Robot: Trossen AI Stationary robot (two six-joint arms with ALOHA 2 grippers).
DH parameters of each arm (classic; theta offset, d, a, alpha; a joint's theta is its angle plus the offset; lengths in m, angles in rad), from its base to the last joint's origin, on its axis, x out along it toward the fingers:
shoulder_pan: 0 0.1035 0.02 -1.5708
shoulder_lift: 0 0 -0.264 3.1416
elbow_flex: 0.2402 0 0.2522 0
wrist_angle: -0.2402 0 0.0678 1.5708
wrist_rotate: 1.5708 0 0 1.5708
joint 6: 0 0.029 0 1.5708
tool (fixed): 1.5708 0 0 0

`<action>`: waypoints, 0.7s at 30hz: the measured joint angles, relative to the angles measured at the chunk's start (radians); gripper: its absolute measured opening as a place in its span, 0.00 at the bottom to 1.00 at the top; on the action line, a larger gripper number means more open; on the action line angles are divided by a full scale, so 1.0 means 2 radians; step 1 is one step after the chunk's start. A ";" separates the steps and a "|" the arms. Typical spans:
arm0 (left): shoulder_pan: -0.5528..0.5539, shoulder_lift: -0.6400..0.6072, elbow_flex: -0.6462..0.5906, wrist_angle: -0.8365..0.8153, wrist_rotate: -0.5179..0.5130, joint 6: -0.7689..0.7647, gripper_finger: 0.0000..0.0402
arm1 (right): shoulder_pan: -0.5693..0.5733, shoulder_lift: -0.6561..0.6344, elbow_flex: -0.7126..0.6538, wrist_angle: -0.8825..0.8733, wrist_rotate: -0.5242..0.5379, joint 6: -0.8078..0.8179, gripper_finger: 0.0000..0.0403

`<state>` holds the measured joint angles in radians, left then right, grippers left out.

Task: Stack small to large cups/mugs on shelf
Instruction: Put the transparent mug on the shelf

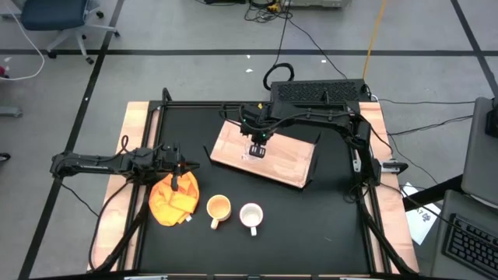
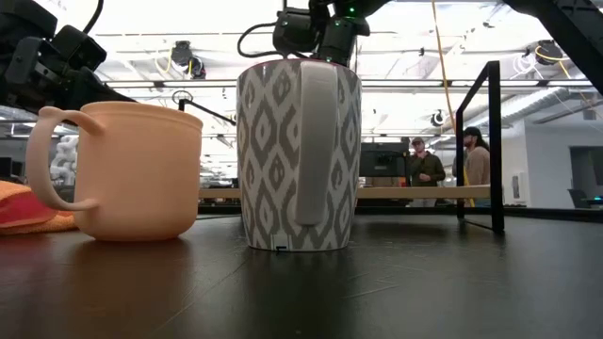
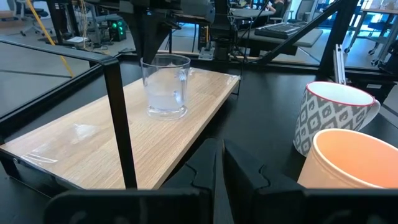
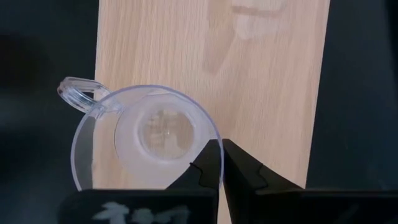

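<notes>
A grey floor crossed by dark lines lay around the table. Beyond it stood a blue chair; right of it, a keyboard.

Looking like a robotics lab or open workshop floor. Black tabletop with light wooden edge boards sitting on a grey concrete floor marked with dark tape lines, loose cables running across it. Blue wheeled office chair standing off to one side, black keyboard on a neighbouring desk. Low view showing exposed ceiling with strip lighting, and two people standing in the background beyond the table.
</notes>
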<state>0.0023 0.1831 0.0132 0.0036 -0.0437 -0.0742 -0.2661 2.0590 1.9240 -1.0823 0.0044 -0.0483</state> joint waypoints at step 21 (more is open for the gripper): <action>0.000 0.000 0.000 0.000 0.000 -0.001 0.08 | 0.000 0.000 0.000 -0.009 0.000 0.007 0.01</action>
<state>0.0025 0.1833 0.0132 0.0036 -0.0437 -0.0767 -0.2653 2.0582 1.9240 -1.1001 0.0044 -0.0336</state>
